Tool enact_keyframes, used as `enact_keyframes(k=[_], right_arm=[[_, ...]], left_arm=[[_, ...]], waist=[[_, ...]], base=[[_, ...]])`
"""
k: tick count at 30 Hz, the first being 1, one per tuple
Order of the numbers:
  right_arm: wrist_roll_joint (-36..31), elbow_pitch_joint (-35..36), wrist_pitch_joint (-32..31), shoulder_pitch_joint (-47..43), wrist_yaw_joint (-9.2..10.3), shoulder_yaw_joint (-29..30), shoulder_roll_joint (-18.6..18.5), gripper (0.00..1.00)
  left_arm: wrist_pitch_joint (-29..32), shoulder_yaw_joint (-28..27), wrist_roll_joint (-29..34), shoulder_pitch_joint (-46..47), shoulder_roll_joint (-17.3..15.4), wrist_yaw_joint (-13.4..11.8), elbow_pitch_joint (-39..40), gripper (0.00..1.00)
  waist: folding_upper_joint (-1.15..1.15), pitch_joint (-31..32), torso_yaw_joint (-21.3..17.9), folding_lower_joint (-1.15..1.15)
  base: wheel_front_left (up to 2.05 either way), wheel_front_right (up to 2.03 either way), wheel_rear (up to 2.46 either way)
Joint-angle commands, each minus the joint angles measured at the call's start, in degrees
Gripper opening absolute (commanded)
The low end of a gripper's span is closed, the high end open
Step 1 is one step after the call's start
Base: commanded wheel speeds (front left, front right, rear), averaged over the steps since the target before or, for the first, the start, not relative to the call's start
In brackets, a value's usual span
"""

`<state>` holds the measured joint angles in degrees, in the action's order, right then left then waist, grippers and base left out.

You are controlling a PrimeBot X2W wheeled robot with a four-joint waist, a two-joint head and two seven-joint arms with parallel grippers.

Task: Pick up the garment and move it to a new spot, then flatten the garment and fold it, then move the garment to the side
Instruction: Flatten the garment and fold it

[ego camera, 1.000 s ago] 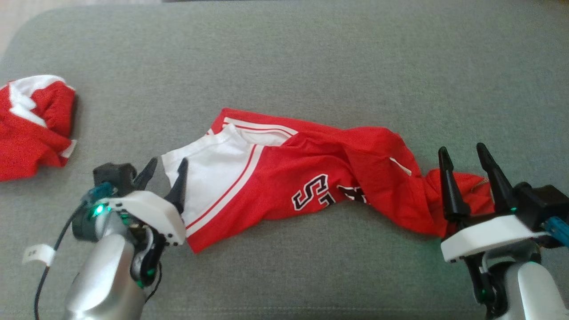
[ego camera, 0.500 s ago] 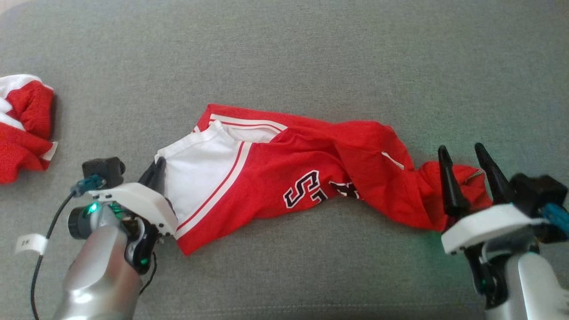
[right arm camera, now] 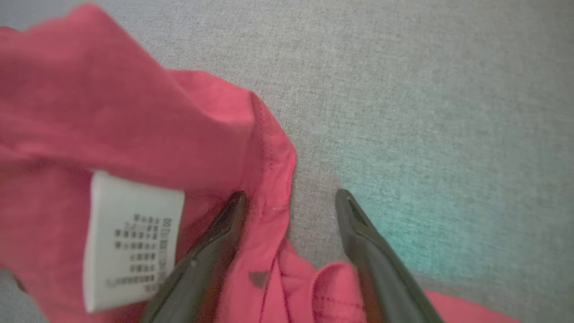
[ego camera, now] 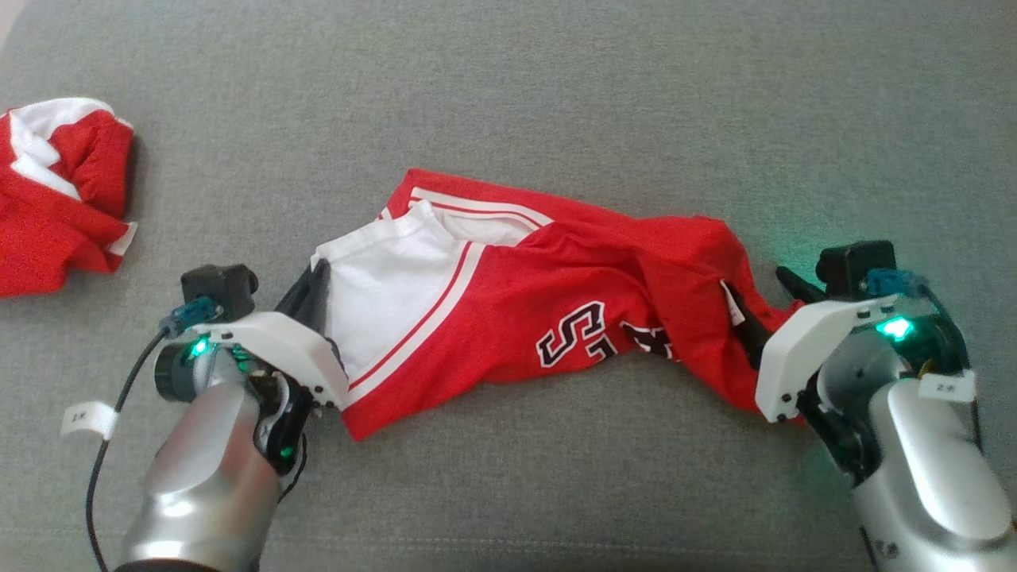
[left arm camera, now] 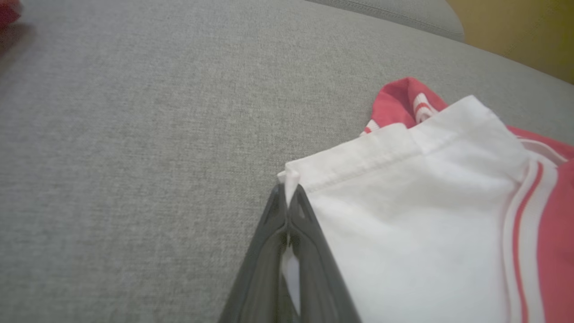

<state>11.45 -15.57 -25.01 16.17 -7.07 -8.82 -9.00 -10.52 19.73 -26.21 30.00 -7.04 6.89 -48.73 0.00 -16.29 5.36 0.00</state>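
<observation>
The garment [ego camera: 508, 310] lies crumpled across the cushion [ego camera: 556, 103]. The left hand [left arm camera: 288, 199] is clamped on its white corner; the right hand [right arm camera: 291, 199], spread apart, straddles the red hem, probably so both ends can lift together.

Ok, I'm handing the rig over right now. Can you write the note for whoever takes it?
Left gripper: shut on the white corner of the red-and-white jersey.
Right gripper: open, fingers either side of the jersey's red hem, beside the care label; no grip yet.
Jersey: lies rumpled between both grippers on the grey cushion. A second red-and-white garment sits bunched at the far left, apart.
Done: one corner gripped.
Left: close the right on the hem, lift and move the jersey, flatten, fold, set aside.
</observation>
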Motion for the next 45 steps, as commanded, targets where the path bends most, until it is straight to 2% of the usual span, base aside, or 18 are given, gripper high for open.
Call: enact_keyframes(k=[1, 3, 4, 5, 6, 10, 15, 23, 28, 33, 39, 45], right_arm=[[0.6, 1.3, -1.0, 1.9, -0.42, -1.6, -0.9, 1.00], [0.9, 0.9, -1.7, 2.0, -0.42, -1.6, -1.0, 1.00], [1.3, 0.6, -2.4, 2.1, -0.42, -1.8, -1.1, 0.76], [1.7, 0.6, -2.7, 2.1, -0.42, -1.9, -1.0, 0.33], [2.3, 0.5, -3.2, 2.0, -0.42, -2.0, -0.9, 0.00], [3.5, 2.5, -3.0, 1.4, -0.42, -1.3, -1.1, 0.00], [3.7, 8.6, 1.5, -0.3, -0.42, 2.1, -0.4, 0.00], [2.8, 19.7, 9.0, -1.7, -0.42, 6.7, 1.3, 0.00], [2.5, 26.1, 11.9, 0.1, -0.42, 8.8, 1.4, 0.00], [2.3, 32.0, 13.1, 3.6, -0.42, 10.9, 1.2, 0.00], [2.9, 36.3, 12.4, 9.9, -0.42, 13.8, 0.3, 0.00], [4.1, 35.5, 10.7, 12.9, -0.42, 14.3, -0.5, 0.00]], left_arm=[[-0.6, -1.1, 0.0, 1.7, -1.1, 0.1, 0.1, 0.00], [-0.9, -1.0, -0.1, 1.8, -1.1, 0.1, -0.1, 0.00], [-1.1, -0.9, -0.2, 1.9, -1.1, 0.2, -0.3, 0.00], [-1.4, -0.9, -0.3, 1.9, -1.0, 0.2, -0.5, 0.00], [-1.6, -0.9, -0.5, 2.0, -1.0, 0.2, -0.7, 0.00], [-3.2, -1.1, -0.4, 2.2, -1.6, 0.3, 0.0, 0.00], [-4.3, -2.8, 0.7, 1.4, -3.0, -1.0, 5.9, 0.00], [-4.5, -8.8, 5.3, -3.1, -5.5, -4.2, 29.1, 0.00], [-4.5, -11.2, 7.9, -4.0, -6.1, -4.7, 41.8, 0.00], [-4.5, -12.5, 9.3, -1.7, -6.8, -5.0, 50.8, 0.00], [-0.8, -13.0, 9.5, 5.3, -8.6, -5.0, 56.4, 0.00], [3.0, -12.1, 8.7, 10.0, -8.8, -4.6, 56.0, 0.00]], waist=[[0.00, -0.2, 0.3, 0.00], [0.00, -0.3, 0.5, 0.00], [0.00, -0.3, 0.6, 0.00], [0.00, -0.4, 0.7, 0.00], [0.00, -0.4, 0.8, 0.00], [0.00, -0.1, 0.9, 0.00], [0.00, 0.9, 0.7, 0.00], [0.00, 3.4, -0.2, 0.00], [0.00, 5.6, -0.7, 0.00], [0.00, 8.1, -1.2, 0.00], [0.00, 11.5, -1.8, 0.00], [0.00, 13.7, -2.0, 0.00]], base=[[0.00, 0.00, 0.00], [0.00, 0.00, 0.00], [0.00, 0.00, 0.00], [0.00, 0.00, 0.00], [0.00, 0.00, 0.00], [0.00, 0.00, 0.00], [0.00, 0.00, 0.00], [0.00, 0.00, 0.00], [0.00, 0.00, 0.00], [0.00, 0.00, 0.00], [0.00, 0.00, 0.00], [0.00, 0.00, 0.00]])
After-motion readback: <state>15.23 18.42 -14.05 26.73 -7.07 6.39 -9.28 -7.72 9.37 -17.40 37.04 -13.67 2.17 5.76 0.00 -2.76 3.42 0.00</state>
